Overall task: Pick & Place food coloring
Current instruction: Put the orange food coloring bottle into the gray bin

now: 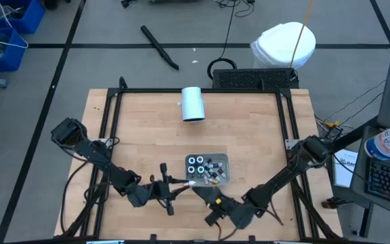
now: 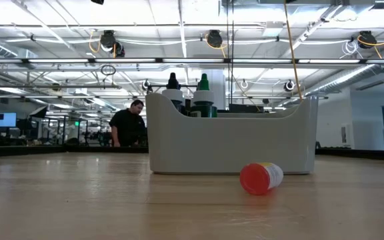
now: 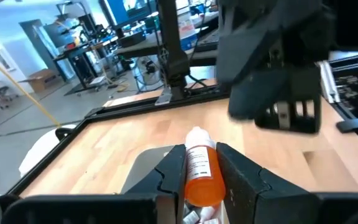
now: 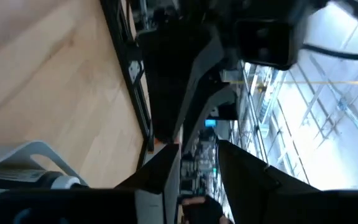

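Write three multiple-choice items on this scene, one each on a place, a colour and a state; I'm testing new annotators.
1. Where does the red-capped bottle lie?
A) on the table, before the grey tray
B) inside the tray
C) on the floor
2. What colour is the food coloring bottle at the left gripper?
A) blue
B) orange
C) purple
3. How is the left gripper?
A) open, empty
B) out of view
C) shut on that bottle
Key: 1 A, the low view shows it on its side on the wood; 2 B, its body shows orange; 3 C, both fingers press its sides.
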Robot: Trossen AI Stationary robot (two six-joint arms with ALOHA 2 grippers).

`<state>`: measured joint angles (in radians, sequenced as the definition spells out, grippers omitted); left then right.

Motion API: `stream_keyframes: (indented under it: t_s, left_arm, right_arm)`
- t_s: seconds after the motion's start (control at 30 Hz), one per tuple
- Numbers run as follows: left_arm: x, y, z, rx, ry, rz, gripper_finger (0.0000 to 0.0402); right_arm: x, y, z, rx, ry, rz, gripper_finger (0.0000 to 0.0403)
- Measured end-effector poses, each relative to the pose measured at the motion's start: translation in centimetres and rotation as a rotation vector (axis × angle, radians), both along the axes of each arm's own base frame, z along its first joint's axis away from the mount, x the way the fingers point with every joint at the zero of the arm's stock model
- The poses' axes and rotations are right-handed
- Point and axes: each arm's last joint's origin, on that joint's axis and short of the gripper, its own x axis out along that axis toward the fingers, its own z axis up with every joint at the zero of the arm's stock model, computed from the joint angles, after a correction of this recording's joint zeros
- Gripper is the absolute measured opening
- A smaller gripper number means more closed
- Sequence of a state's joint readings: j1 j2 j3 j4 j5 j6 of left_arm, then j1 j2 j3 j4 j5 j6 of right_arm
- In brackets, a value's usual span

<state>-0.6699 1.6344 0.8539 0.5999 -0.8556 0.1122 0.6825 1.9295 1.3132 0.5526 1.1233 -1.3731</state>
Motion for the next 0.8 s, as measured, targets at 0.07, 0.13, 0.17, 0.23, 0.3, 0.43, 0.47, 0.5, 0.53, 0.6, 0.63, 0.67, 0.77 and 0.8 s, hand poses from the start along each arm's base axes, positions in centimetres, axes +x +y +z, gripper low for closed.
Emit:
stream_keyframes:
  t_s: [0.07,0.13,0.17,0.23,0.3,0.43,0.47,0.5,0.53,0.6,0.63,0.67,0.77,0.8]
  left_arm:
    - [-0.1,-0.2,0.0,0.011,0.001,-0.009,0.0078]
    - [-0.3,-0.5,0.0,0.022,0.001,-0.020,0.0076]
    - [-0.4,-0.6,0.1,0.022,-0.001,-0.024,0.0075]
    - [-0.5,-0.8,0.1,0.032,-0.001,-0.034,0.0075]
    - [-0.7,-1.0,0.1,0.045,-0.004,-0.045,0.0077]
    - [-0.8,-1.3,0.4,0.061,-0.016,-0.098,0.0076]
    - [-0.8,-1.4,0.4,0.062,-0.020,-0.106,0.0075]
    - [-0.8,-1.4,0.4,0.064,-0.021,-0.112,0.0075]
    - [-0.8,-1.4,0.5,0.069,-0.021,-0.115,0.0075]
    - [-0.8,-1.4,0.4,0.082,-0.016,-0.125,0.0077]
    - [-0.8,-1.4,0.4,0.090,-0.013,-0.127,0.0079]
    - [-0.8,-1.4,0.4,0.098,-0.011,-0.133,0.0079]
    - [-0.8,-1.5,0.4,0.123,-0.005,-0.163,0.0078]
    - [-0.9,-1.6,0.4,0.133,-0.004,-0.169,0.0078]
  right_arm:
    - [-1.0,0.2,0.4,0.016,-0.004,0.044,0.0104]
    - [-2.2,-0.1,0.9,0.073,-0.022,0.108,0.0102]
    - [-2.9,-0.3,1.3,0.121,-0.038,0.141,0.0101]
    - [-4.4,-1.2,2.3,0.264,-0.084,0.214,0.0096]
    - [-6.0,-2.4,3.4,0.477,-0.134,0.314,0.0091]
    - [-7.7,-6.2,4.9,1.077,-0.178,0.504,0.0081]
    - [-7.8,-7.3,4.8,1.202,-0.167,0.515,0.0078]
    - [-7.7,-8.1,4.5,1.295,-0.145,0.522,0.0076]
    - [-7.7,-8.8,4.0,1.352,-0.112,0.526,0.0076]
    - [-7.4,-9.7,3.0,1.390,-0.039,0.540,0.0076]
    - [-7.4,-9.8,2.6,1.393,-0.006,0.553,0.0078]
    - [-7.3,-9.8,2.3,1.398,0.013,0.558,0.0079]
    - [-6.9,-9.8,1.5,1.498,0.005,0.477,0.0084]
    - [-6.7,-9.9,1.2,1.551,-0.013,0.440,0.0086]
